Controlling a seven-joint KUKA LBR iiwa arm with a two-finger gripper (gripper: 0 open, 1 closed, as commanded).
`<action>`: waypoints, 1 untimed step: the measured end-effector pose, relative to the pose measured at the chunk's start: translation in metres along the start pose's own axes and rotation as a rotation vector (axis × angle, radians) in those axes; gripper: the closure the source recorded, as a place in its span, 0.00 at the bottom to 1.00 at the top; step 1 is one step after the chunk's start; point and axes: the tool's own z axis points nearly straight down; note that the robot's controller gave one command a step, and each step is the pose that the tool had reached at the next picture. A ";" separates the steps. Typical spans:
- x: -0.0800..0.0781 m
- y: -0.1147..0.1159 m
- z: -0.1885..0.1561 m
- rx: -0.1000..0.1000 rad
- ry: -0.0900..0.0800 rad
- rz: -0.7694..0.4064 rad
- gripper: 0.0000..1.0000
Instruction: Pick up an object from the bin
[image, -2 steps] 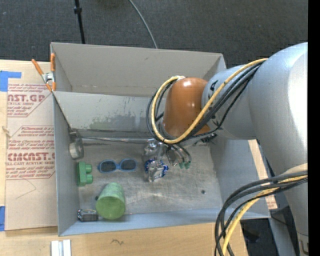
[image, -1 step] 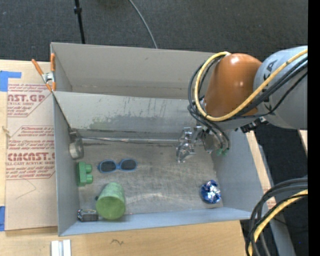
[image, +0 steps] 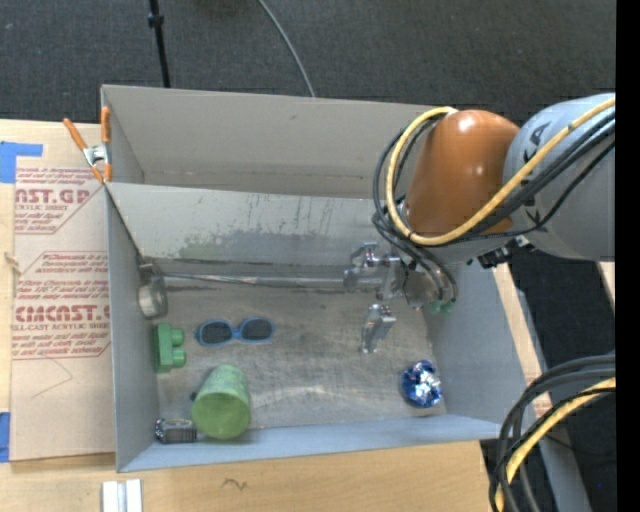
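Bin (image: 300, 440): grey metal, with its near wall towards the onlooker.
Near left corner, 7 o'clock: a small dark and silver thing (image: 173, 430), too small to identify, touching a green cup (image: 222, 402) lying on its side.
Near right, 4 o'clock: a shiny blue ball (image: 422, 384) on the floor.
Left side, 8 o'clock: a green toy block (image: 168, 347) near the left wall, with blue sunglasses (image: 234, 331) just beside it at its 3 o'clock.
Gripper (image: 376, 328): right of centre, over the right end of the long metal rod. The blue ball is the nearest thing after the rod, at its 5 o'clock and apart from it.
Jaws: I cannot tell whether they are open or closed, or whether they hold anything.
Far side, 10 o'clock: a long metal rod (image: 250, 277) with a round end lies across the floor.
Arm: an orange cover (image: 455, 175) on the wrist, ringed by yellow cables (image: 395, 160).
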 end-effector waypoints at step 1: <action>-0.044 0.063 0.042 -0.004 0.001 0.098 0.00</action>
